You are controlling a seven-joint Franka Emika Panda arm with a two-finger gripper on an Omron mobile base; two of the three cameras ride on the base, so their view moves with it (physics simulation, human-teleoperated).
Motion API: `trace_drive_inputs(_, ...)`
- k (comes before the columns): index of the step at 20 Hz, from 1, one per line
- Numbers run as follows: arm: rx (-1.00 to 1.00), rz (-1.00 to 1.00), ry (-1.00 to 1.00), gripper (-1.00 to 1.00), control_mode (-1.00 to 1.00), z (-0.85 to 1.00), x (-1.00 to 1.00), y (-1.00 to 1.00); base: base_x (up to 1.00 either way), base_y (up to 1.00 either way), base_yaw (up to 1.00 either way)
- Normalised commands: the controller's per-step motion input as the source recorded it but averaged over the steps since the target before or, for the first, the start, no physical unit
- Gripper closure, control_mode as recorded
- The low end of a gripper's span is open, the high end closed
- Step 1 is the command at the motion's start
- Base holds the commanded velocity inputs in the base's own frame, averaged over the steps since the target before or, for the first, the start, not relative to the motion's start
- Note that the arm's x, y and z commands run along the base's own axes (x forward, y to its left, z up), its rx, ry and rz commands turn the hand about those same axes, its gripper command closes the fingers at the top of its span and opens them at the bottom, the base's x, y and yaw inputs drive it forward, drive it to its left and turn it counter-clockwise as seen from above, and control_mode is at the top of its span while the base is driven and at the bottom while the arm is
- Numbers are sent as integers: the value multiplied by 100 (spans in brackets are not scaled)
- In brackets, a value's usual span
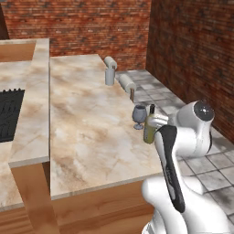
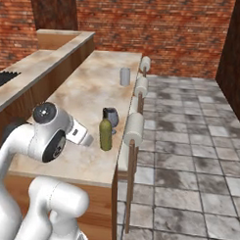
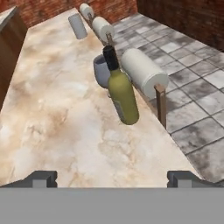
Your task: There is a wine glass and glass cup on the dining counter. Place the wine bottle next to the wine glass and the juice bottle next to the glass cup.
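The olive-green wine bottle point(image 3: 122, 94) point(image 2: 106, 134) stands upright on the beige dining counter point(image 1: 91, 137), close beside the dark stemmed wine glass point(image 3: 102, 70) point(image 2: 111, 116) point(image 1: 139, 116). In the left base view the wine bottle point(image 1: 149, 127) is partly hidden by my arm. My gripper point(image 3: 112, 178) point(image 2: 87, 139) is open and holds nothing. It hovers low over the counter a short way back from the bottle, pointing at it. The pale glass cup point(image 3: 78, 25) point(image 2: 125, 76) point(image 1: 109, 76) stands alone farther along the same edge. The juice bottle is out of view.
Three round white bar stools point(image 2: 134, 128) point(image 2: 141, 86) point(image 2: 145, 63) line the counter's outer edge over the tiled floor. A raised tier point(image 1: 41, 91) runs along the counter's other side, with a black cooktop point(image 1: 9, 114) beyond it. Brick walls stand behind.
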Motion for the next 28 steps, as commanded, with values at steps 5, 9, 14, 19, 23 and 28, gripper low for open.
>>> trace_drive_inputs(5,-7,-28,1,-100,-100,22,-38,13,0,0,0)
trace_drive_inputs(9,-12,-20,6,-100,-100,17,-32,12,0,0,0)
trace_drive_inputs(14,-7,-3,5,-100,-100,0,-41,16,0,0,0)
trace_drive_inputs(19,0,1,5,-100,-100,2,-38,5,0,0,0)
trace_drive_inputs(23,-1,9,1,-100,-100,6,-33,1,0,0,0)
trace_drive_inputs(28,-2,5,0,-100,-100,0,-5,1,0,0,0)
